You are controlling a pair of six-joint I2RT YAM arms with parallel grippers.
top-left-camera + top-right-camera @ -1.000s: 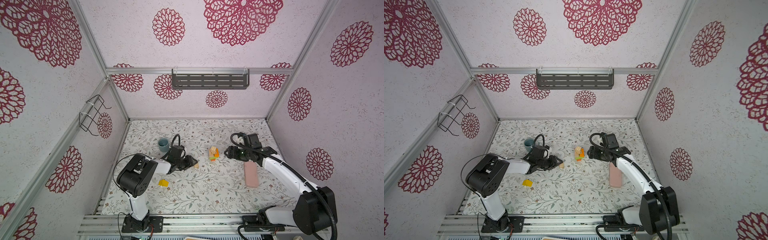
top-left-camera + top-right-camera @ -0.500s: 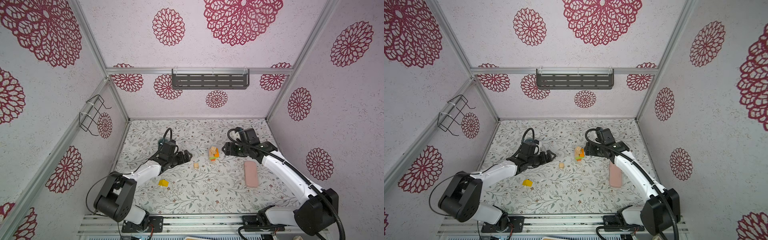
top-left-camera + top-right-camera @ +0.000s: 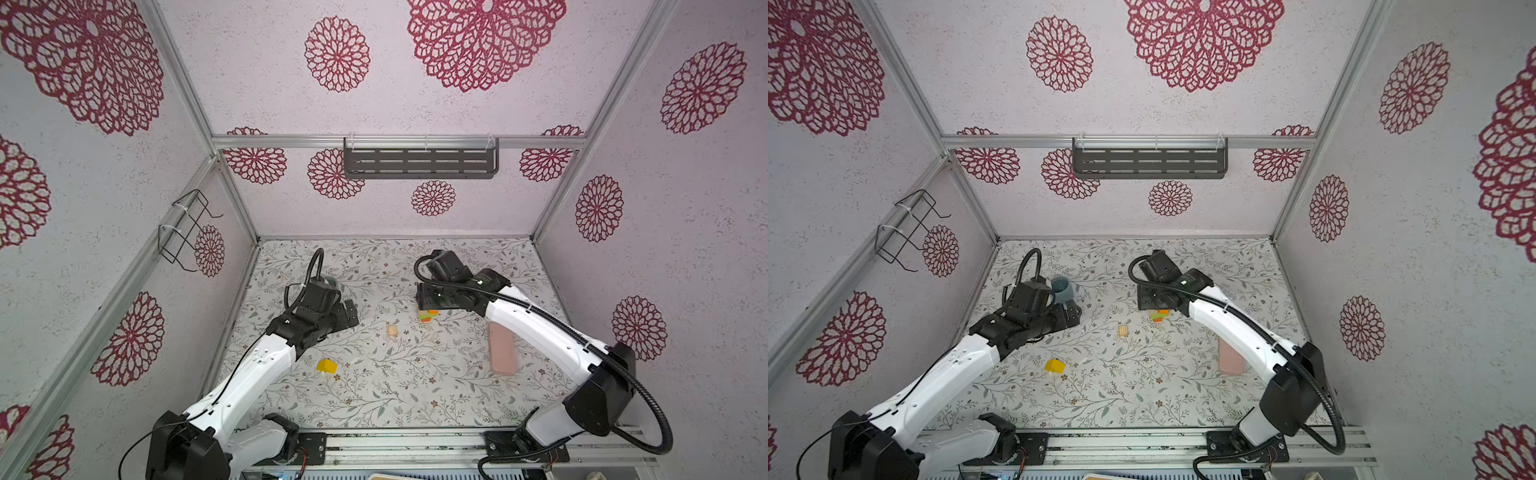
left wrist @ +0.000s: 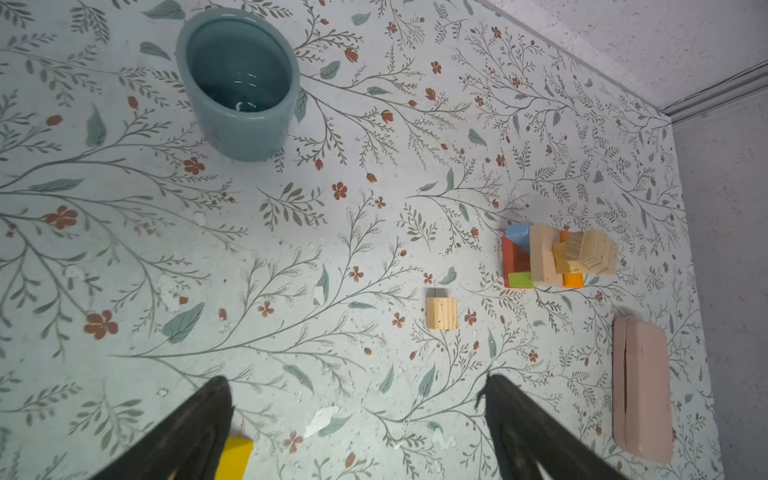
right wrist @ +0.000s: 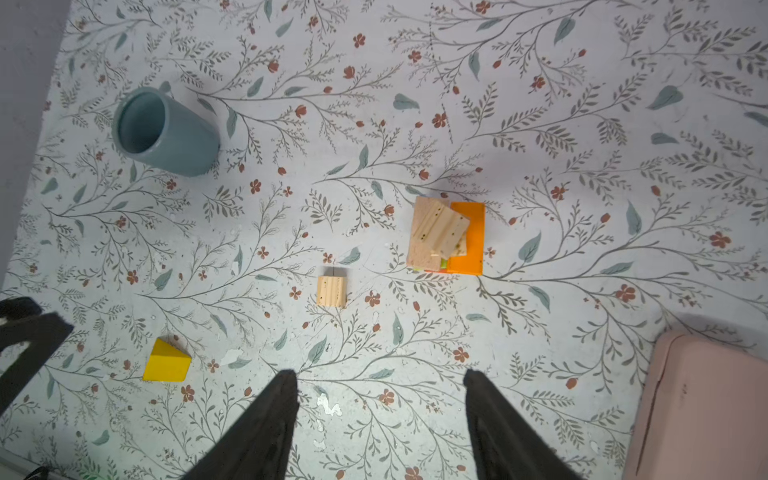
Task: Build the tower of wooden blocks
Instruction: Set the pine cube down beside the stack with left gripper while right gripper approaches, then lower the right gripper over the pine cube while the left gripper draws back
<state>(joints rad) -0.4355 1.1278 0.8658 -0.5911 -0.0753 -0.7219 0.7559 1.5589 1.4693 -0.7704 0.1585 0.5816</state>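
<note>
The tower [image 3: 428,316] is a low stack of wood blocks near the table's middle: green, red, light blue and orange below, plain wood on top [image 4: 557,257] [image 5: 446,237]. A plain grooved block [image 3: 392,330] [image 4: 441,313] lies loose in front of it to the left. A yellow wedge block [image 3: 326,366] [image 5: 166,361] sits nearer the front. My left gripper [image 3: 351,312] [image 4: 357,382] hangs open and empty, well left of the loose block. My right gripper [image 3: 428,300] [image 5: 380,374] hovers above the tower, open, nothing between its fingers.
A grey-blue mug [image 3: 1061,289] [image 4: 239,83] stands behind the left gripper. A flat pink slab [image 3: 502,349] [image 5: 706,407] lies right of the tower, under the right forearm. The enclosure walls close the table at the back and on both sides.
The left gripper opened, left the plain grooved block on the table and pulled back to the left. The right gripper moved over the tower, its jaws narrowing a little.
</note>
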